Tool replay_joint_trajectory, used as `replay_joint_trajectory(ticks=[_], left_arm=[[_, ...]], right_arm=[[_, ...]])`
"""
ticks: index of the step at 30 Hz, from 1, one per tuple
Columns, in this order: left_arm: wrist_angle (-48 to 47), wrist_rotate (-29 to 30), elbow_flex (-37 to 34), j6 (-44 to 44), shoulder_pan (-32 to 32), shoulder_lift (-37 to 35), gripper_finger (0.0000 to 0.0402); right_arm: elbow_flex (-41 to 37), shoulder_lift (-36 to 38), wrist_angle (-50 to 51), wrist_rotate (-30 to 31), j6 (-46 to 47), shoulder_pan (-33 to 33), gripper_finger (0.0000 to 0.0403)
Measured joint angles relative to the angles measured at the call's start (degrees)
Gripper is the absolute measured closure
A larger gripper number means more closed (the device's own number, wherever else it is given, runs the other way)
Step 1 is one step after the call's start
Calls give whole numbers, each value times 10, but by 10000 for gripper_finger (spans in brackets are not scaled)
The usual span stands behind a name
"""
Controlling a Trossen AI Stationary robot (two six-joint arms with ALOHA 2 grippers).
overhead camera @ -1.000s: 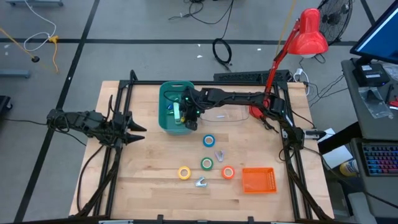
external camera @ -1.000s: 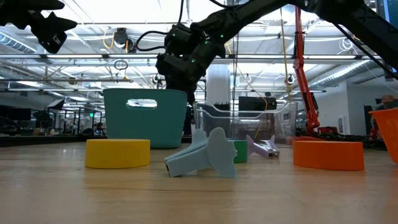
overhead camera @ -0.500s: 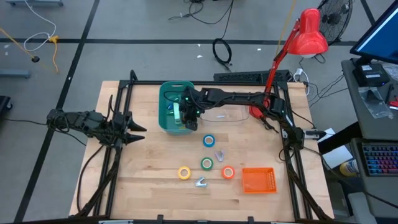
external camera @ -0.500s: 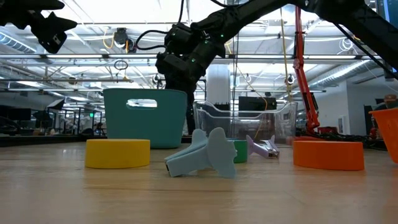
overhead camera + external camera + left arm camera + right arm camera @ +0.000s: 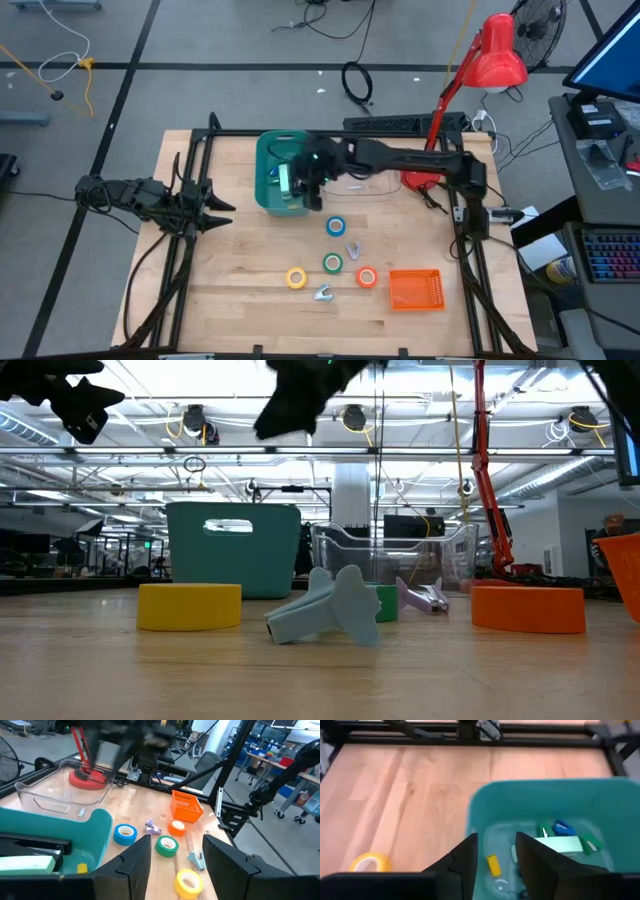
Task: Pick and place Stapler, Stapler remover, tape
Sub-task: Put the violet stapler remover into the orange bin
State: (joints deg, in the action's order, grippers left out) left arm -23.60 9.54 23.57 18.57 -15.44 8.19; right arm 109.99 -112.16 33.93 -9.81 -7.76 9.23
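A pale green stapler (image 5: 285,180) lies inside the teal bin (image 5: 268,150), among small bits; it also shows in the right wrist view (image 5: 560,844). My right gripper (image 5: 312,182) hovers open and empty above the bin (image 5: 495,865). Blue (image 5: 336,227), green (image 5: 332,263), yellow (image 5: 296,278) and orange (image 5: 367,278) tape rolls lie flat on the table. A lilac staple remover (image 5: 353,248) and a pale blue one (image 5: 322,293) lie among them. My left gripper (image 5: 215,210) waits open at the table's left (image 5: 175,865).
A clear plastic tray (image 5: 360,183) stands right of the teal bin. An orange basket (image 5: 414,289) stands at the near right. A red desk lamp (image 5: 497,55) has its base (image 5: 418,178) at the far right. Bare wood lies near left.
My right gripper has gone up from the teal bin; in the low view it has risen from bin-top height to the picture's top. The stapler has stayed in the bin.
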Motion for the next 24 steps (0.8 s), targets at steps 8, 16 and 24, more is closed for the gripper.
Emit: replay_joint_trajectory(ticks=[8, 16, 24], left_arm=[[-1, -5, 0, 52, 0, 0, 222], [-1, -5, 0, 60, 0, 0, 222], [-1, -5, 0, 60, 0, 0, 222]], right_arm=[[0, 62, 200, 82, 23, -82, 340], [-1, 76, 334, 98, 202, -139, 397], [-80, 90, 387, 99, 346, -186, 377]])
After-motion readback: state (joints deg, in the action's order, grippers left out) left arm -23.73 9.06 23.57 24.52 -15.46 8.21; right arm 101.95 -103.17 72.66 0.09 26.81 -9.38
